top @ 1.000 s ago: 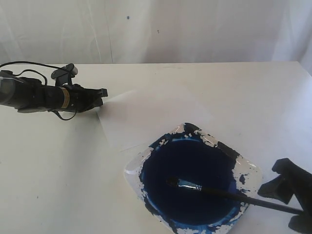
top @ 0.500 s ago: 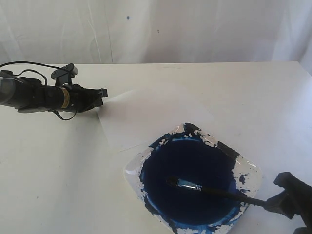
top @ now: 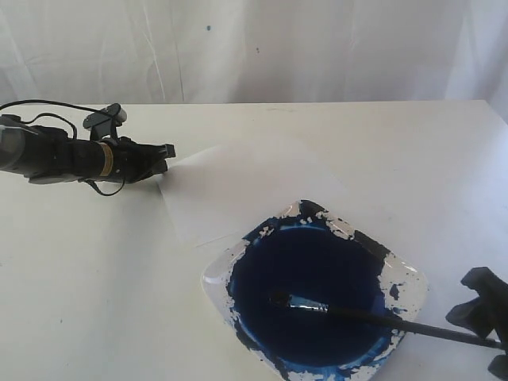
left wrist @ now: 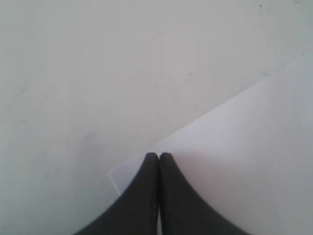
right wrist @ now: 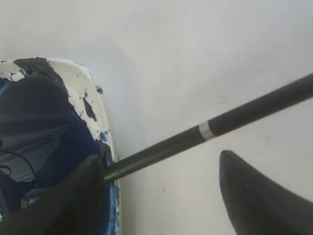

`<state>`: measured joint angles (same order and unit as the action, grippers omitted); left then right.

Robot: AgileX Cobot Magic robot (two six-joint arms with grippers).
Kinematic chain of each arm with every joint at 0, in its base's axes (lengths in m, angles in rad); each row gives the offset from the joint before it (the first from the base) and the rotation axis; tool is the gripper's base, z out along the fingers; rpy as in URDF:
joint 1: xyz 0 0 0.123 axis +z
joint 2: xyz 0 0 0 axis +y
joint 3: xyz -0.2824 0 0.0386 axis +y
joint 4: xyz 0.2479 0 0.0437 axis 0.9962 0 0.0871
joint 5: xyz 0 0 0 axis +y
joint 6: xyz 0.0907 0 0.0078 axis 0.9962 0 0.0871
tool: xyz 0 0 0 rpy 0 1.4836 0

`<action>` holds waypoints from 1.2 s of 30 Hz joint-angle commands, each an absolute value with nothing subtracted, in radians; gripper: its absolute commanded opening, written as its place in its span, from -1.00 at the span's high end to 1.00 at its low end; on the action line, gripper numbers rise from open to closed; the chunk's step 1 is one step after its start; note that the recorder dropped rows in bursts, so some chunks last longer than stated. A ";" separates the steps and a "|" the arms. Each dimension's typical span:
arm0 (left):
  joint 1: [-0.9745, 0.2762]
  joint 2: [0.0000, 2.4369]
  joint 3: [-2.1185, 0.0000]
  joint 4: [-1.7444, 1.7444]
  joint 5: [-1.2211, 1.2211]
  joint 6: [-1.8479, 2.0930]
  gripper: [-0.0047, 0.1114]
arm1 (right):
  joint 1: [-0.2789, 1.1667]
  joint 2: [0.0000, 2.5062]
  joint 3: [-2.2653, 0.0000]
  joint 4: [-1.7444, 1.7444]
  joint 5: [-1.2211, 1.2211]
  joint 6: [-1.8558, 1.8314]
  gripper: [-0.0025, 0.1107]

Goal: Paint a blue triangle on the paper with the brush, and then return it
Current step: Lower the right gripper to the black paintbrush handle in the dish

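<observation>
The paintbrush (top: 373, 317) lies in a white square paint dish (top: 213, 278) near the front of the table, its blue-stained bristles and silver ferrule resting in the dark blue pool of paint (top: 309, 270) that fills the dish. The long black handle crosses the dish's chipped, paint-smeared rim and runs out over the white tabletop (top: 95, 302) toward the right arm.

In the right wrist view the handle (right wrist: 244, 112) passes through the gap of the right gripper (right wrist: 159, 161), whose two black fingers stand wide apart on either side of it and have hold of nothing. One finger hangs over the dish's rim (right wrist: 80, 103), the other over bare table. From the exterior view this gripper (top: 480, 337) shows only partly at the frame's lower right edge.

Behind the dish, touching or slipping just under its far corner, lies the paper (top: 238, 186), a thin white sheet barely paler than the table.

At the sheet's left corner sits the left gripper (top: 167, 151), its arm lying low across the table with a black cable looping behind it. The left wrist view shows this gripper (left wrist: 159, 155) with fingers pressed together, tips over the corner of the paper (left wrist: 244, 147). A white cloth backdrop (top: 317, 48) hangs behind the table.
</observation>
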<state>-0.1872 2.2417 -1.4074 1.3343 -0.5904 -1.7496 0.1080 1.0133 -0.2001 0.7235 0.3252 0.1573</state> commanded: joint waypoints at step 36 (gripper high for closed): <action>-0.191 2.243 -1.409 1.339 -0.573 -1.750 0.92 | 0.109 1.145 -0.129 0.770 0.038 0.409 0.04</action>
<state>-0.1872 2.2417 -1.4074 1.3307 -0.5885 -1.7496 0.1080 1.1421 -0.1300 0.7694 0.0524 0.3932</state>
